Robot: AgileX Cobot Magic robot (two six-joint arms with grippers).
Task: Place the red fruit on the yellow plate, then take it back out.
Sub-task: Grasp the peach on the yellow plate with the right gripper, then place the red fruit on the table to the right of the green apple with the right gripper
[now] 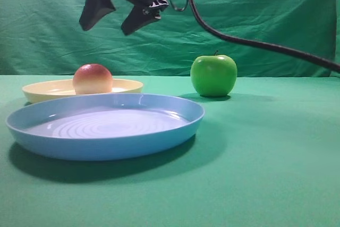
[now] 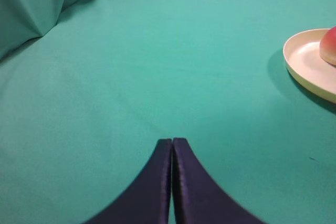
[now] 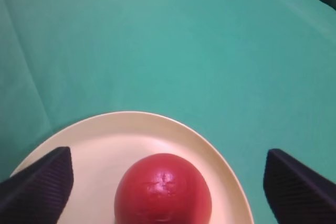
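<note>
The red fruit [image 1: 92, 78] rests on the yellow plate [image 1: 42, 90] at the back left of the green table. My right gripper [image 1: 106, 28] hangs in the air well above the fruit, open and holding nothing. From the right wrist view the fruit [image 3: 163, 187] lies free on the plate [image 3: 105, 135], below and between the widely parted fingers of the right gripper [image 3: 168, 155]. My left gripper [image 2: 172, 140] is shut on nothing, low over bare cloth. The plate [image 2: 304, 61] and an edge of the fruit [image 2: 329, 45] lie off to its right.
A large light-blue plate [image 1: 106, 150] stands in front of the yellow one, close to the camera. A shiny green apple [image 1: 213, 75] sits on the cloth at the back right of centre. A green curtain closes the back.
</note>
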